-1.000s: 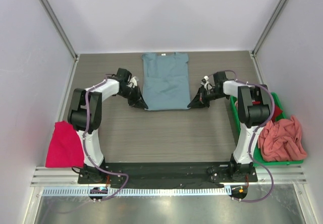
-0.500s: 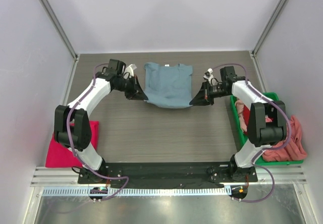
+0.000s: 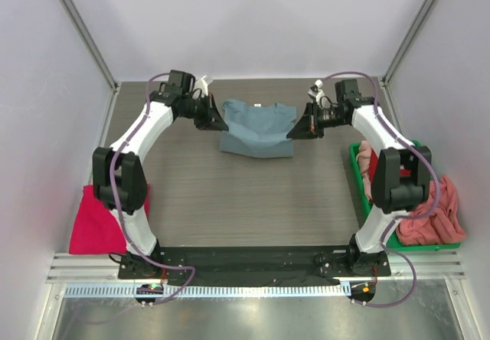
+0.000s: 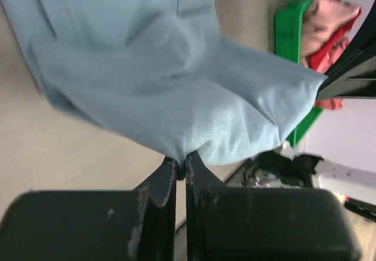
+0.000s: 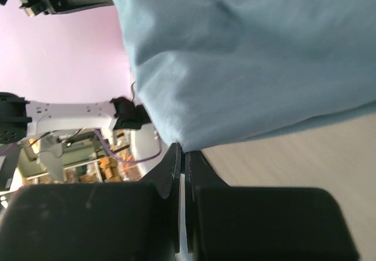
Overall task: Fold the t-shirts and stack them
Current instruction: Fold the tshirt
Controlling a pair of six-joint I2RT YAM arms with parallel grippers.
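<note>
The grey-blue t-shirt [image 3: 257,128] lies at the back middle of the table, its lower half lifted and folded over towards the collar. My left gripper [image 3: 223,125] is shut on its left hem corner; the left wrist view shows the cloth [image 4: 176,90] pinched at the gripper [image 4: 181,166]. My right gripper [image 3: 292,132] is shut on the right hem corner, with the cloth [image 5: 247,67] pinched at the gripper [image 5: 184,151]. A folded magenta-pink t-shirt [image 3: 98,219] lies at the near left.
A green bin [image 3: 400,237] at the right edge holds a salmon-pink shirt [image 3: 429,208] and a red one [image 3: 380,164]. White walls close the back and sides. Both arm bases stand at the near edge.
Both grippers have carried the grey-blue shirt's hem away from the near side towards the back, folding the shirt over itself. Both arms have stretched out further.
</note>
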